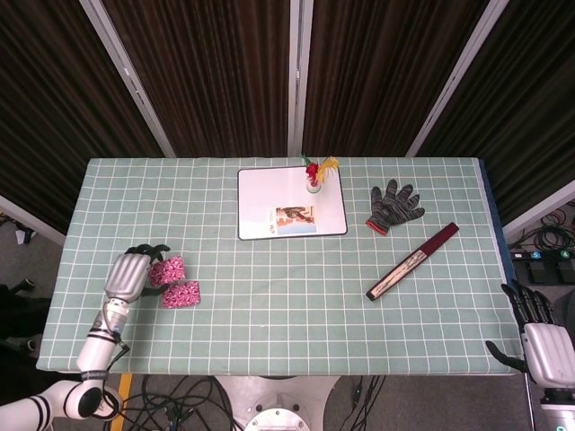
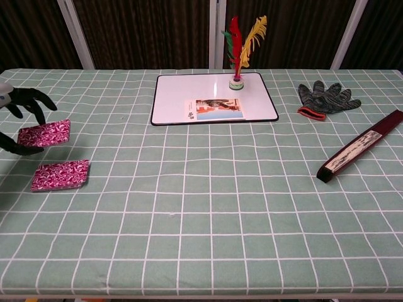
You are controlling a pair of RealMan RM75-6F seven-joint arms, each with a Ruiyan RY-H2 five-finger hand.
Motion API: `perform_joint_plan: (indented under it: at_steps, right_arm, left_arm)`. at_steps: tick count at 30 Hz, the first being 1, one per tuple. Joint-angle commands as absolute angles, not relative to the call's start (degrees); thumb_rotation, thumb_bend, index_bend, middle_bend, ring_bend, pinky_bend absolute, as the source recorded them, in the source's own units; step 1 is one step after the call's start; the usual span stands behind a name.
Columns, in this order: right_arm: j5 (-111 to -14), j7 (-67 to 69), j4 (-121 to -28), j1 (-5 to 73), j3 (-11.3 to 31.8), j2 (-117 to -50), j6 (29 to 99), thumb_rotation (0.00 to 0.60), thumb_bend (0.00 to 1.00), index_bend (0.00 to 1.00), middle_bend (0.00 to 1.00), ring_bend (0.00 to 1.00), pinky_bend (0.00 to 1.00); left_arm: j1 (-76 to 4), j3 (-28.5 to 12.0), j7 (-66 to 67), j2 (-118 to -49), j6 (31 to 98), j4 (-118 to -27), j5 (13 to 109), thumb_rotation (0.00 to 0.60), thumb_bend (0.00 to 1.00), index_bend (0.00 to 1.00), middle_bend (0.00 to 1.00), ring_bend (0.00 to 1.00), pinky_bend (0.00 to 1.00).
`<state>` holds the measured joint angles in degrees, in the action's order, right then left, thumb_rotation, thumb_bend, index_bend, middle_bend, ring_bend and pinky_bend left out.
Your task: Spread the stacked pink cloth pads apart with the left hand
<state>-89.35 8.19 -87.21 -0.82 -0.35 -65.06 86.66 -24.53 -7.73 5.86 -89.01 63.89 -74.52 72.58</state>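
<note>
At the far left of the table [image 1: 269, 332], my left robot hand [image 1: 128, 273] holds one pink cloth pad [image 2: 44, 133] pinched between thumb and dark fingers [image 2: 31, 99], and that upper pad looks lifted a little off the green checked cloth, though I cannot be sure it is clear of it. The second pink cloth pad [image 2: 60, 175] lies flat on the table just beside and nearer the front edge than the held one, apart from it and untouched by my fingers. Toward the middle, at the back, a white board [image 1: 291, 215] lies flat with a small picture card [image 1: 293, 215] on it and a shuttlecock with red and yellow feathers [image 2: 240, 47] standing upright at its far edge. Right of the board is a grey knitted glove [image 1: 393, 206] with a red cuff, and nearer the front a closed dark red folding fan [image 1: 412, 261] lies at a slant. My right robot hand [image 1: 539, 334] hangs off the table's right front corner, fingers apart, holding nothing.
</note>
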Motion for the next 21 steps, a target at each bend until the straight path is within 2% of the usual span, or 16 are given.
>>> perform_joint_plan:
  at_steps: [1, 8, 14, 16, 21]
  right_arm:
    - [-89.2, 8.0, -87.3, -0.8, -0.3, -65.0, 86.6, 0.600, 0.11, 0.00, 0.00, 0.00, 0.00]
    - [-89.0, 7.3, -87.4, -1.1, -0.2, -65.0, 87.1, 0.600, 0.11, 0.00, 0.00, 0.00, 0.00]
    - [-89.3, 7.0, -87.8, -1.2, -0.2, -64.8, 87.4, 0.600, 0.13, 0.00, 0.00, 0.00, 0.00]
    - [-89.3, 6.9, -87.8, -1.1, -0.2, -64.9, 87.3, 0.600, 0.13, 0.00, 0.00, 0.00, 0.00]
    - [-89.3, 6.9, -87.6, -1.0, -0.3, -65.1, 87.0, 0.600, 0.13, 0.00, 0.00, 0.00, 0.00]
  left_arm:
    - [-25.8, -9.4, 3.8, -90.4, 61.3, -70.0, 70.3, 0.600, 0.29, 0.27, 0.46, 0.25, 0.31]
    - [-26.7, -9.8, 1.5, -92.9, 58.9, -64.3, 68.8, 0.600, 0.29, 0.27, 0.44, 0.25, 0.30]
    - [-26.5, -9.4, -2.3, -93.8, 59.3, -61.2, 70.4, 0.600, 0.24, 0.20, 0.18, 0.10, 0.22]
    - [-26.4, -9.3, -3.2, -93.7, 59.9, -60.9, 71.1, 0.600, 0.21, 0.19, 0.15, 0.09, 0.21]
    - [-25.9, -8.5, -3.8, -92.1, 60.7, -63.8, 72.5, 0.600, 0.18, 0.18, 0.15, 0.09, 0.20]
